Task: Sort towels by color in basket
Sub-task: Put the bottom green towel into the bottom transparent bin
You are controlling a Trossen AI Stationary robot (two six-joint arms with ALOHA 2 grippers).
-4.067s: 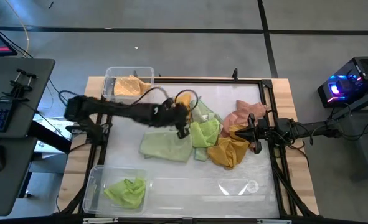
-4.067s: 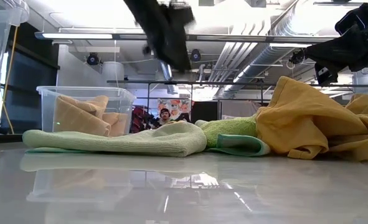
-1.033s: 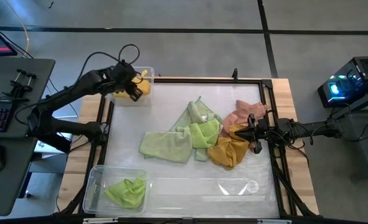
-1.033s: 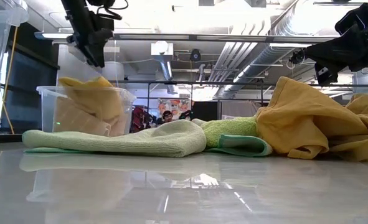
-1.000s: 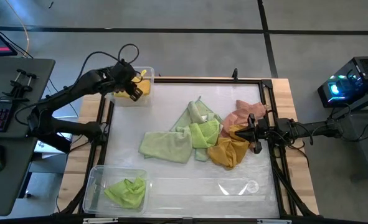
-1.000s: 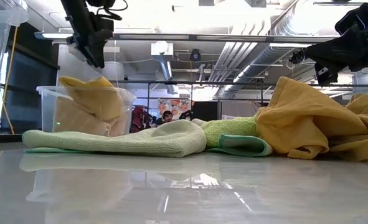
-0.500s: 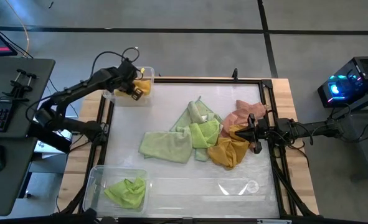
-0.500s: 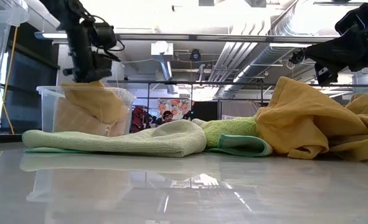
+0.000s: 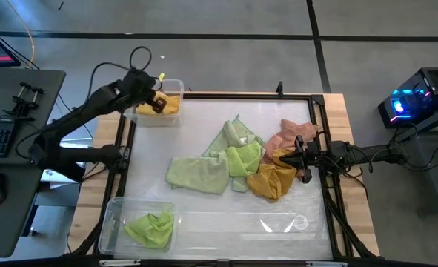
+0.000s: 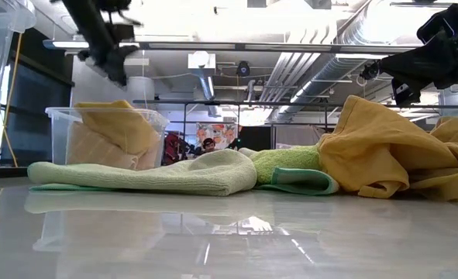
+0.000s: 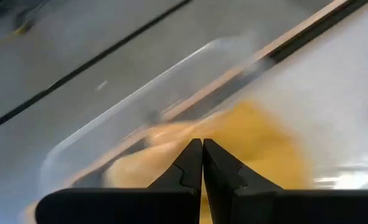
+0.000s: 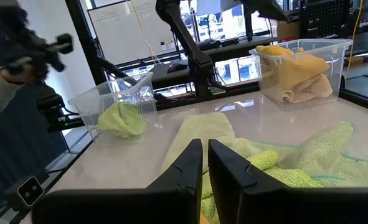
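The left claw [image 9: 159, 104] is fully closed and empty, with the yellow towel [image 9: 167, 104] in the bin [image 9: 176, 84] just below it.

Table [image 9: 204, 215] seen from straight overhead, viewed level from its surface, each wrist camera aimed past closed fingers, yellow-towel bin [image 9: 156, 104] [image 10: 105, 136] [image 11: 171, 81] [image 12: 299, 68] shared by all views.

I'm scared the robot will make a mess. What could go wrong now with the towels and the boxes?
The yellow towel is heaped above the rim of its clear bin, so it might slide out, or the shut left gripper just above it might snag it. The towels left on the table overlap in one pile, so a grab there could drag a wrong colour along. The right gripper, shut, waits beside that pile.
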